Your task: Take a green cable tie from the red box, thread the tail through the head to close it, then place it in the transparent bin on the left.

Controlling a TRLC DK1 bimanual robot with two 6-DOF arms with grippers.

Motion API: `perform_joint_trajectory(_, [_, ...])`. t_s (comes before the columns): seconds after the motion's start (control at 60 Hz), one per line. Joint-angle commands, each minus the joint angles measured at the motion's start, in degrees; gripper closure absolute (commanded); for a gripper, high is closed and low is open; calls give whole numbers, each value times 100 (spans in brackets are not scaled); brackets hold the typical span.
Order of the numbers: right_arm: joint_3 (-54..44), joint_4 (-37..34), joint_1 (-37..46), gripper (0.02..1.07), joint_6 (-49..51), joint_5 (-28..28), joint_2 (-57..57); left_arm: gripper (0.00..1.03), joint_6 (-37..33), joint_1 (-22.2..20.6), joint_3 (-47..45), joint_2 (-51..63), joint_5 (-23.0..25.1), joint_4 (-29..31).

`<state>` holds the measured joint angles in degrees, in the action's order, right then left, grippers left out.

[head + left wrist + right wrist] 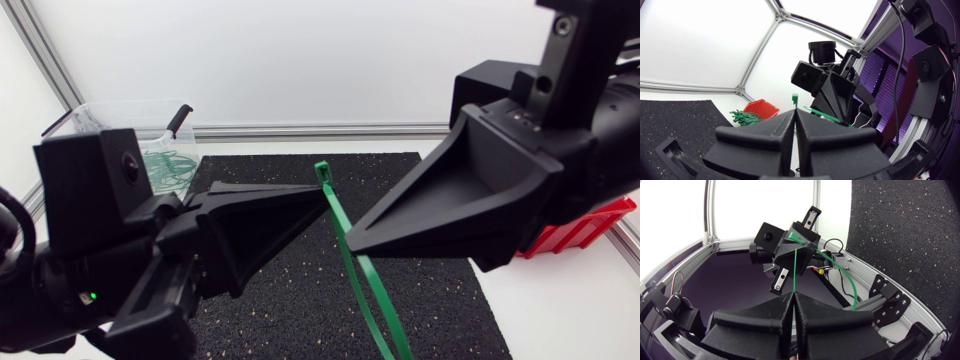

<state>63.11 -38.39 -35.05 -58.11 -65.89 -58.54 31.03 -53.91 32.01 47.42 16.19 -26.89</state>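
- Mat (pixel 420 290): black, speckled, covering the middle of the table.
- Right gripper (pixel 352 240): above the mat, fingers pressed together on the tie's tail a little below the head.
- Left gripper (pixel 322 200): facing it, pinched closed on the tie just under the head.
- Bin (pixel 100 115): clear, far left, green ties inside.
- Box (pixel 585 228): red, far right, behind the right arm.
- Tie (pixel 372 292): green, held in the air between both grippers, head up, tail looped back up to the right gripper. It looks light, springy and slick, so it should be held flat on the strap, close to the end being guided.
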Motion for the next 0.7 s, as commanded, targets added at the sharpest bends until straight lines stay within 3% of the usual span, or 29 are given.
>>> perform_joint_trajectory(0.0, [114,60,-81,101,-131,32,-157,100,0,12,95,22,51,-132])
perform_joint_trajectory(0.683, [360,60,-151,101,-140,217,-192,100,0,100,-54,-242,148,-44])
